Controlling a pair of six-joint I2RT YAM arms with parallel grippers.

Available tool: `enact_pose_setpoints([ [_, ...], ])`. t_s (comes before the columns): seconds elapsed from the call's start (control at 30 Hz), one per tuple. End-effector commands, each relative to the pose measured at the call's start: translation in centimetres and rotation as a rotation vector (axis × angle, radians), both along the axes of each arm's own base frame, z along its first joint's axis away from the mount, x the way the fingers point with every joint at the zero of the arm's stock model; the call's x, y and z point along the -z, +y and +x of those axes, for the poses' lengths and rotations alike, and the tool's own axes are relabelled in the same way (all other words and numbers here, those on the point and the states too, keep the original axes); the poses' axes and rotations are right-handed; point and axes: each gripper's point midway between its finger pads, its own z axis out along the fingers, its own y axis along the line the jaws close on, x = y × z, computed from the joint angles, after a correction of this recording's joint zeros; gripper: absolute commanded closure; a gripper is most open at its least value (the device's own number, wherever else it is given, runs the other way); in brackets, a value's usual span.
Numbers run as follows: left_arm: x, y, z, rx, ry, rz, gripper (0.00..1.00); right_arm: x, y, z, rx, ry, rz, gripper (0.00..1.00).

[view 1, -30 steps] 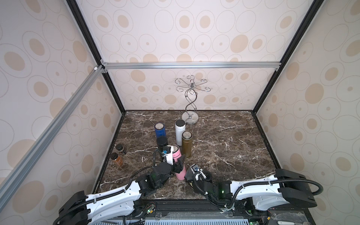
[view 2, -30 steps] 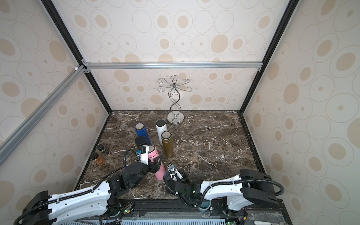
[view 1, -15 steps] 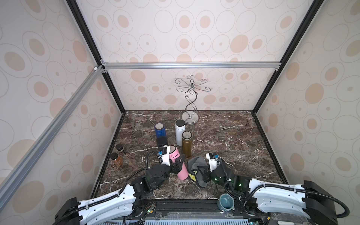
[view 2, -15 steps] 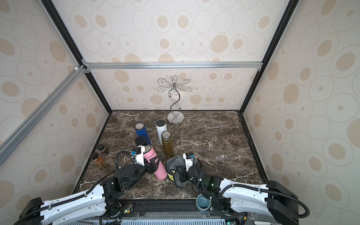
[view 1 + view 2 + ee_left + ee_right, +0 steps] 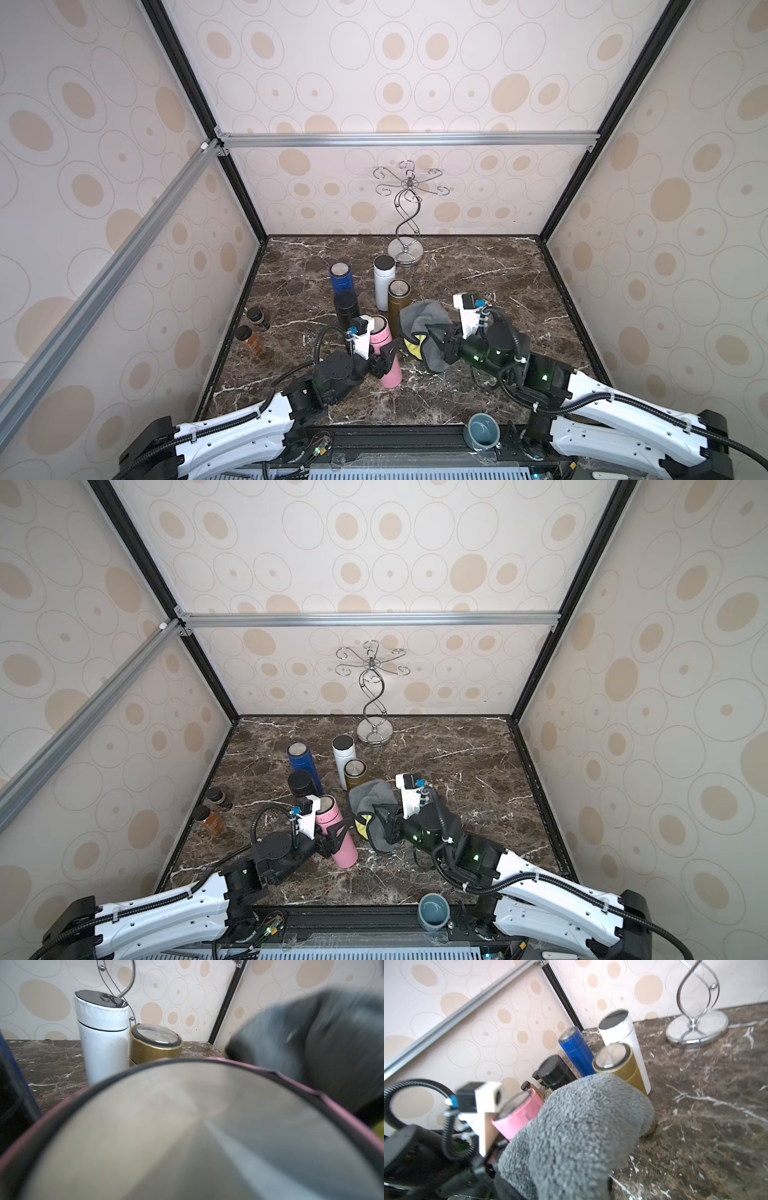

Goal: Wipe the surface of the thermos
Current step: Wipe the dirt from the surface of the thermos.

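Now you are at the approach, with cloth brought to the bottle and wiping not clearly begun; your left claw (image 5: 386,356) is clamped narrow on the pink thermos (image 5: 392,374), tilted, toward the counter's (image 5: 498,270) front edge, left of middle; your right claw (image 5: 440,338) is pinched shut on the grey cloth (image 5: 424,318), just beside the thermos, touching or not cannot be told; next, press the cloth to its body and stroke along it.

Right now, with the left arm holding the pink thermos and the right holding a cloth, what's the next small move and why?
Probably ease the right gripper toward the pink thermos until the grey cloth presses on its side. The left gripper grips the thermos tilted, and the cloth sits right beside it; contact isn't clear.
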Motion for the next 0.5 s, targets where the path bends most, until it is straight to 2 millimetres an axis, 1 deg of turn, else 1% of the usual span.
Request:
enact_pose_setpoints([
  [0.0,-3.0,-1.2,-0.9,0.087,-0.144,-0.026,1.00,-1.3,-0.7,0.2,0.011,-0.018,-0.098,1.00],
  [0.13,-3.1,-0.6,-1.3,0.093,-0.226,-0.002,1.00,-4.7,0.5,0.3,-0.021,-0.025,-0.079,1.00],
  [0.2,-3.3,-0.5,-1.3,0.090,-0.253,0.009,1.00,-5.5,1.4,0.6,-0.034,-0.016,-0.075,1.00],
  [0.3,-3.4,-0.3,-1.2,0.080,-0.279,0.022,1.00,-5.6,2.8,1.6,-0.051,0.017,-0.059,1.00],
  [0.47,-2.9,0.2,-1.0,0.046,-0.315,-0.001,1.00,-4.6,4.9,3.5,-0.060,0.072,-0.056,1.00],
])
